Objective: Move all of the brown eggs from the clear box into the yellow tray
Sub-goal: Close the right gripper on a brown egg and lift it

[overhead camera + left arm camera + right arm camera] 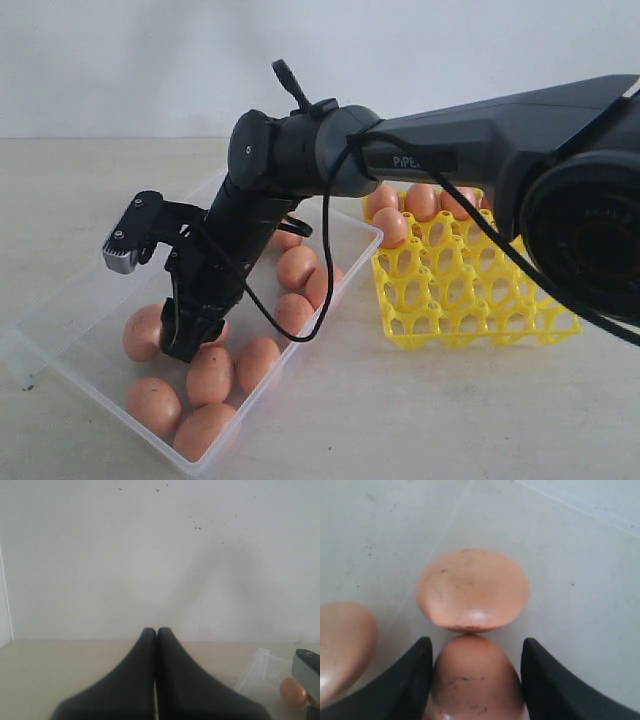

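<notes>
Matte orange-brown, dark-speckled egg (475, 680) in box (70, 320), clamped by right gripper (477, 647) on steeply downward-angled arm (240, 240); left gripper (156, 632) closed.

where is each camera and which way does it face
Exterior view: off the arms, beside the right arm, facing the shallow transparent plastic box and yellow lattice egg tray; that arm shows.
Left wrist view: low over the table, facing a white wall; shut left gripper shows.
Right wrist view: looks down into the box; right gripper grips an orange-brown oval egg.
Shared: exterior and right wrist see boxed eggs.
</notes>
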Action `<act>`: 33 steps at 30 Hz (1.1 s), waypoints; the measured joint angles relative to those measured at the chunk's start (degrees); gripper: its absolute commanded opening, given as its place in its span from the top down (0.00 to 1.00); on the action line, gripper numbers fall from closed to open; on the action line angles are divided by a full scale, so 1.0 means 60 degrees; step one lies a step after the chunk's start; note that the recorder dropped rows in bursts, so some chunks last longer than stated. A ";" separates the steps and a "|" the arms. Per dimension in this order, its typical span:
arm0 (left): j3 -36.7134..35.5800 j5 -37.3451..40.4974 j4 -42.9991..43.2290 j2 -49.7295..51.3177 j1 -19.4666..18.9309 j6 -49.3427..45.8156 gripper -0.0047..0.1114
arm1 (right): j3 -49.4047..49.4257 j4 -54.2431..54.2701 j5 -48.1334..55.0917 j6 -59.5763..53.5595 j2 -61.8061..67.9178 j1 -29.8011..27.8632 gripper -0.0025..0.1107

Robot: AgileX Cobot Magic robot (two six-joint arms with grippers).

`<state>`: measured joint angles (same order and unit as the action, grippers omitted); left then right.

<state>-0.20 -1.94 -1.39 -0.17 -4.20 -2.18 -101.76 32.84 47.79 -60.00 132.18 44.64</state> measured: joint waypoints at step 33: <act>0.0000 0.2937 0.0000 0.0000 0.0000 -0.0380 1.00 | -0.0167 -0.1154 -0.0022 0.2419 0.0000 0.0000 0.51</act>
<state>-0.20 15.68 -1.39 -0.17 -4.20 -4.46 -102.76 25.92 47.66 -45.49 132.18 44.64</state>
